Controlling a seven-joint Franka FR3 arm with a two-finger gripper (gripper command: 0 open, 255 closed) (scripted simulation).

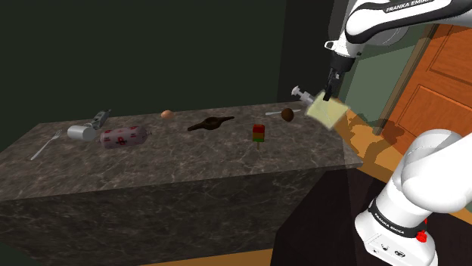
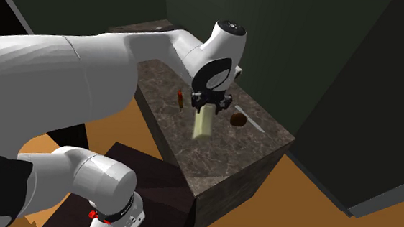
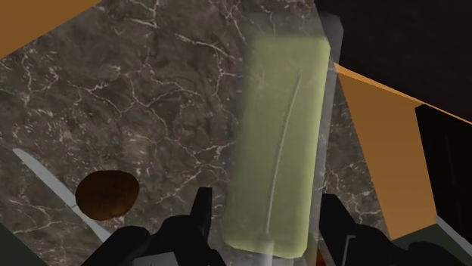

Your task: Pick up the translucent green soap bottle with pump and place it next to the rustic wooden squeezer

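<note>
My gripper [image 1: 331,89] is shut on a pale green translucent soap bottle [image 1: 327,112], holding it by its pump end in the air over the counter's end at the shoulder view's right. In the second exterior view the bottle [image 2: 204,121] hangs down from the gripper [image 2: 207,104]. Seen from the wrist, both black fingers [image 3: 198,221] clasp the bottle [image 3: 280,128], with the gripper [image 3: 265,218] above the marble. The squeezer [image 1: 288,114] is a long dark brown piece with a handle at each end. It lies on the counter well to the left of the bottle [image 2: 237,119] [image 3: 108,195] in the shoulder view.
The dark marble counter [image 1: 189,162] also carries a red-and-green item [image 1: 259,134], a small brown rounded piece, a pink patterned roll [image 1: 122,137], a grey can [image 1: 81,132] and a fork [image 1: 45,145]. An orange door [image 1: 431,91] stands beyond the counter's end.
</note>
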